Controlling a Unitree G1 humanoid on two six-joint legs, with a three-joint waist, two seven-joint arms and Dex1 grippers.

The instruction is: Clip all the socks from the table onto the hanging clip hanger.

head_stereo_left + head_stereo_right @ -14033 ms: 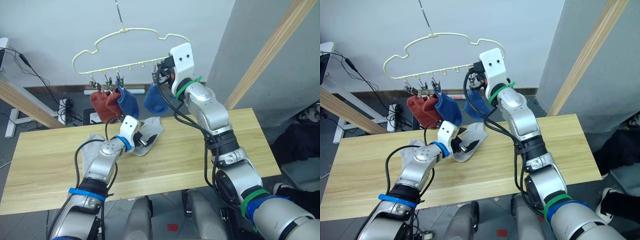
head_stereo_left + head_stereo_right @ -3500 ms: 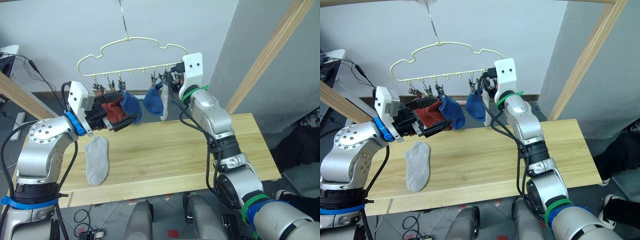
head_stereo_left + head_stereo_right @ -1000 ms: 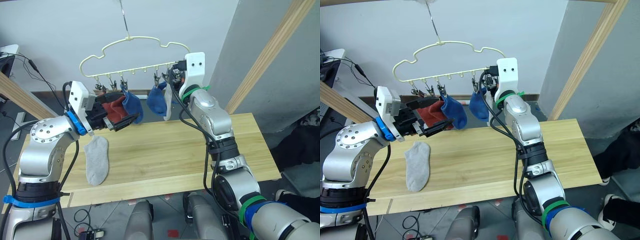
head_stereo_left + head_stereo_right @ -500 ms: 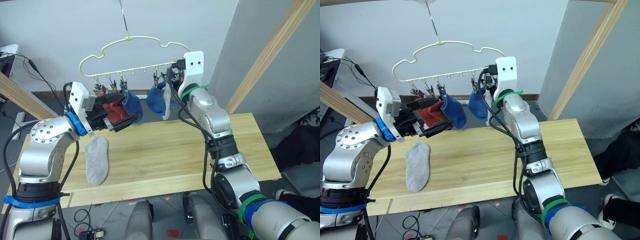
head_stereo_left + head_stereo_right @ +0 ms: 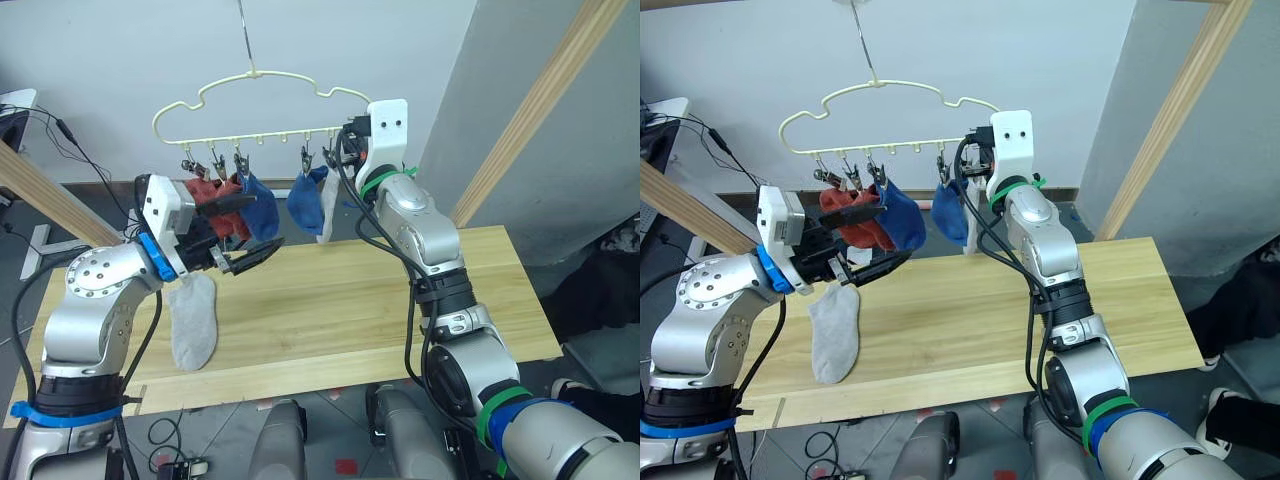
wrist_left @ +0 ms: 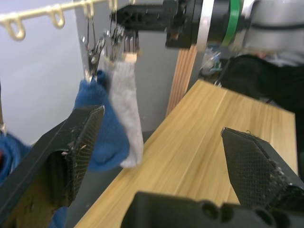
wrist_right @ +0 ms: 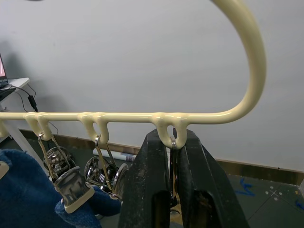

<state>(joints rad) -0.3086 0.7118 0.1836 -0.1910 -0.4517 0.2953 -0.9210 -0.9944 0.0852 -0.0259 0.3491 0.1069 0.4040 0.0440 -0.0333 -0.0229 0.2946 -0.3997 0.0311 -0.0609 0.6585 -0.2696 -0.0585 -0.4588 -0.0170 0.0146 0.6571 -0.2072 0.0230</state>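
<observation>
The pale-yellow clip hanger (image 5: 255, 78) hangs over the table (image 5: 350, 300). On its clips hang two rust red socks (image 5: 200, 190), two blue socks (image 5: 262, 205) (image 5: 303, 205) and a light grey sock (image 5: 326, 215) at the right end. My right gripper (image 5: 345, 150) is shut on the empty end clip (image 7: 173, 161) just right of that grey sock's clip. A second grey sock (image 5: 192, 322) lies flat at the table's left. My left gripper (image 5: 262, 224) is open and empty, just below and in front of the red and blue socks.
A slanted wooden pole (image 5: 540, 110) rises behind the table's right end. Another pole (image 5: 50, 200) crosses at the left. Cables and a power strip (image 5: 125, 212) lie on the floor behind the table.
My left gripper has risen from the table to just below the red socks. The hanger is about where it was. The right gripper stays on the end clip.
</observation>
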